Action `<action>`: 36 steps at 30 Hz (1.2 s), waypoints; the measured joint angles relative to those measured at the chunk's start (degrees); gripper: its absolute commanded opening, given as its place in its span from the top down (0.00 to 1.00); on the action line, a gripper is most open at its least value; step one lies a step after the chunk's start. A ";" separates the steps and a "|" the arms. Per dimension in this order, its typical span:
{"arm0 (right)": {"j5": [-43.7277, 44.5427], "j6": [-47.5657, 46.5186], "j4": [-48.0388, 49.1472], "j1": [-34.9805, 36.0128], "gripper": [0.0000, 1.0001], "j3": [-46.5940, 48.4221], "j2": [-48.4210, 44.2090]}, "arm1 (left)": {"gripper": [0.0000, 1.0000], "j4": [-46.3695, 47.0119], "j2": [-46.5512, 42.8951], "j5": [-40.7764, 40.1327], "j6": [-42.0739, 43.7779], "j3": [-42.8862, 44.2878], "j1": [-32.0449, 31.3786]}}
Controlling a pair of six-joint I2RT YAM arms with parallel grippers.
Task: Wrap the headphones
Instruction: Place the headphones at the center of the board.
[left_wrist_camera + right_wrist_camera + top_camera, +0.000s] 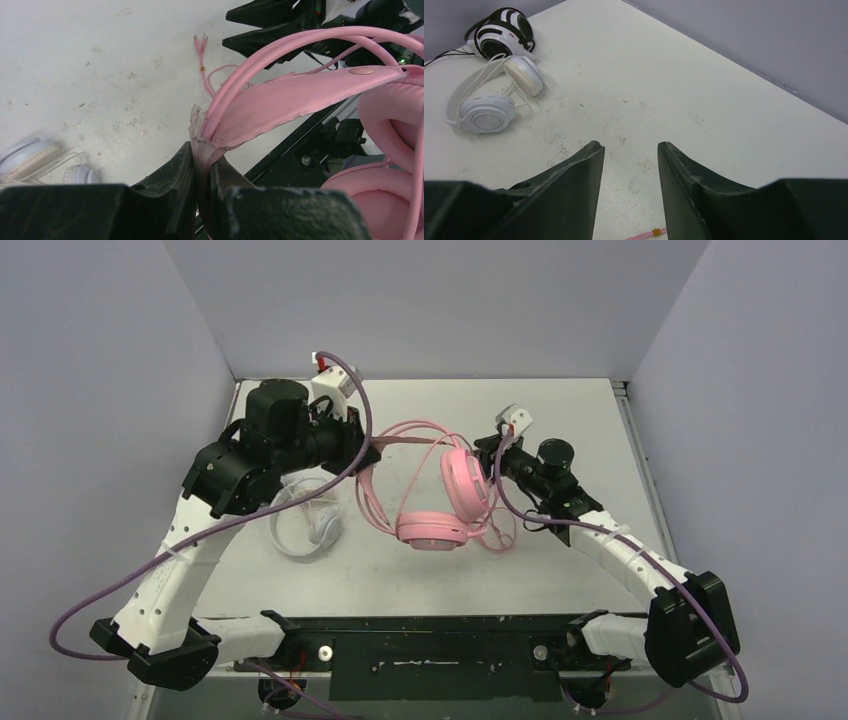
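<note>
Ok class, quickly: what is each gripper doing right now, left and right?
Left gripper: closed, holding the pink headset.
Right gripper: open, holding nothing.

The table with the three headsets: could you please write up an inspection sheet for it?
Surface: white table, scuffed and speckled.
Job's things: pink headphones mid-table between the arms; white headphones and black-and-white headphones lying side by side on the left.
Clutter: nothing seen.
Grippers: left gripper shut on the pink headphones' headband; right gripper open, holding nothing.
Cables: pink cable in loose loops, unwrapped; purple arm cables trail off both sides.
Surroundings: plain grey walls on three sides.
</note>
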 measured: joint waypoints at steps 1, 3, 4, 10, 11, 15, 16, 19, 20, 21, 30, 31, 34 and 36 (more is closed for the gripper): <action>0.02 0.35 0.35 -0.24 0.54 -0.42 -0.44 | 1.00 -0.04 0.13 0.20 -0.81 1.11 0.00; 1.33 1.31 0.70 -0.76 0.52 -1.60 -1.79 | 1.00 -0.26 0.57 0.37 -2.08 2.84 0.13; 2.60 1.75 0.68 -0.98 0.50 -2.45 -2.84 | 1.00 -0.37 0.94 0.46 -2.73 3.63 0.22; 8.98 2.84 -0.24 -1.84 0.23 -11.41 -13.81 | 1.00 -1.09 3.45 0.52 -5.29 4.33 1.20; 10.08 2.73 -1.05 -1.84 0.19 -12.52 -15.52 | 1.00 -1.31 4.00 0.50 -5.46 4.33 1.44; 12.20 2.36 -2.32 -1.86 0.07 -15.08 -20.37 | 1.00 -1.46 5.33 0.39 -5.92 4.33 2.43; 11.91 2.23 -1.97 -1.86 0.06 -15.78 -21.42 | 1.00 -1.46 5.42 0.37 -6.19 4.33 2.71; 9.09 2.25 1.18 -1.86 0.05 -18.93 -24.33 | 1.00 -1.46 5.42 0.57 -6.73 4.33 3.82; 8.00 2.27 2.05 -1.86 0.05 -19.78 -24.90 | 1.00 -1.46 5.44 0.72 -6.82 4.33 4.13; 6.43 2.29 3.32 -1.86 0.04 -20.72 -25.31 | 1.00 -1.46 5.49 0.94 -6.93 4.33 4.52; -6.95 4.63 21.92 -1.84 0.09 -23.93 -16.94 | 1.00 -1.51 5.60 3.52 -7.76 4.33 5.44; -7.67 5.01 23.56 -1.81 0.11 -23.82 -15.26 | 1.00 -1.55 5.60 3.89 -7.96 4.33 5.44; -9.86 6.36 27.52 -1.68 0.16 -21.29 -8.39 | 1.00 -1.66 5.60 4.68 -8.28 4.37 5.51; -10.80 7.21 29.77 -1.14 0.19 -18.71 -4.39 | 1.00 -1.75 5.60 5.14 -8.39 4.44 5.62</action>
